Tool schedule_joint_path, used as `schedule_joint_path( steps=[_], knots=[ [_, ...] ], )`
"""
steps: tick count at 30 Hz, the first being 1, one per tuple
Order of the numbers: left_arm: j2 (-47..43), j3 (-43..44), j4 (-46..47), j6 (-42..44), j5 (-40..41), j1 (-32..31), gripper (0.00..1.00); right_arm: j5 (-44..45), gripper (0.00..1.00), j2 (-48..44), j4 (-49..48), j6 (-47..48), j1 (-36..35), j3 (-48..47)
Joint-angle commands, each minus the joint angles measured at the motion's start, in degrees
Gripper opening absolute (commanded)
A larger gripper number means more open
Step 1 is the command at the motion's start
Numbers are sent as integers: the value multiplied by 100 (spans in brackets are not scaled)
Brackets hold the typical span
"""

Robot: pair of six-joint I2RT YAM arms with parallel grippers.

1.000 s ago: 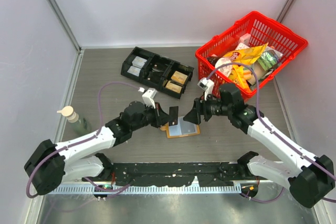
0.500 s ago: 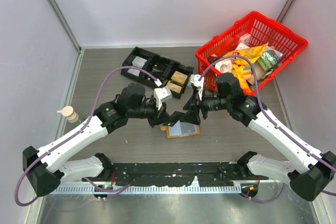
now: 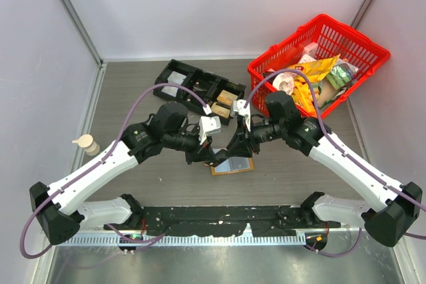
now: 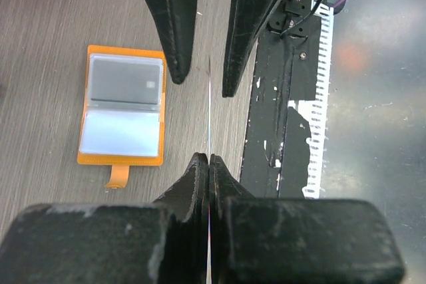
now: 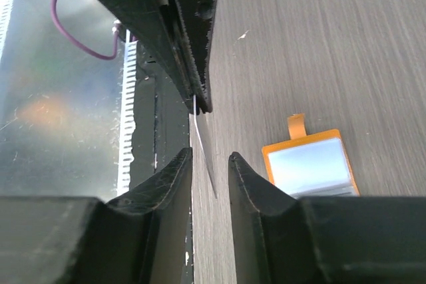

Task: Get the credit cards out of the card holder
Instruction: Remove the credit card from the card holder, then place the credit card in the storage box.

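The card holder [image 3: 234,163] lies open and flat on the table, tan-orange with two pale panels and a side tab; it also shows in the left wrist view [image 4: 123,114] and the right wrist view [image 5: 310,163]. My left gripper [image 3: 215,155] [image 4: 209,158] is shut on a credit card [image 4: 209,108], seen edge-on as a thin sliver held above the table beside the holder. My right gripper [image 3: 233,150] [image 5: 210,155] faces it with one finger on each side of the card [image 5: 205,141], and a gap shows on both sides. In the holder's upper panel a grey card shows.
A black compartment tray [image 3: 200,90] with small items sits behind the grippers. A red basket [image 3: 319,58] full of snack packets stands at the back right. A small bottle [image 3: 93,149] stands at the left. A black rail [image 3: 219,221] runs along the near edge.
Both arms have swung inward until the grippers meet above the card holder's left edge. The right jaws have narrowed around the card that the left gripper holds.
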State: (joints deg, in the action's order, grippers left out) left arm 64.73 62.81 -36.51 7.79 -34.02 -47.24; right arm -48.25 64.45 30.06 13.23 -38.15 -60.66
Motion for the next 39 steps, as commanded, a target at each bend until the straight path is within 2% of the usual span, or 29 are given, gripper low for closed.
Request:
schedule_joint_path(
  steps=[1, 5, 7, 10, 12, 15, 17, 20, 23, 25, 28, 34, 37, 39],
  knots=[
    [-66, 267, 47, 152, -210, 5, 0, -465, 31, 77, -1, 144, -70, -235],
    [4, 294, 65, 196, -280, 5, 0, -580, 31, 165, 35, 206, -96, -235],
    [22, 302, 74, 196, -263, 5, 0, -589, 24, 217, 43, 206, -105, -227],
    [22, 337, 65, 144, -88, 5, 0, -519, 1, 253, 43, 197, -96, -244],
    [-21, 355, 100, 39, 280, 5, 0, -317, 1, 288, -9, 136, -96, -244],
    [-249, 242, 424, -259, 1367, 48, 18, 24, 1, 393, -211, -145, -79, -305],
    [-460, 145, 749, -532, 2238, 197, 41, 410, 1, 516, -395, -470, -35, -393],
    [-777, 65, 1092, -909, 3013, 680, 73, 1322, 1, 779, -668, -1092, 9, -621],
    [-1259, -390, 1759, -1227, 4128, 1119, 92, 2028, 1, 1200, -958, -1664, 106, -963],
    [-1532, -654, 2164, -1481, 4621, 1479, 100, 2476, 1, 1447, -1177, -2060, 159, -1166],
    [-1928, -1015, 2604, -1720, 5359, 1780, 100, 3598, 1, 1903, -1485, -2910, 229, -1412],
    [-2622, -1657, 3184, -1561, 6897, 1789, 100, 5024, 1, 2922, -2109, -4293, 387, -1949],
    [-2781, -1877, 3431, -1500, 7698, 1789, 100, 5343, 1, 3494, -2399, -4715, 387, -2378],
    [-2817, -1921, 3484, -1421, 7867, 1815, 100, 5291, 1, 3907, -2549, -4917, 387, -2685]
  ],
)
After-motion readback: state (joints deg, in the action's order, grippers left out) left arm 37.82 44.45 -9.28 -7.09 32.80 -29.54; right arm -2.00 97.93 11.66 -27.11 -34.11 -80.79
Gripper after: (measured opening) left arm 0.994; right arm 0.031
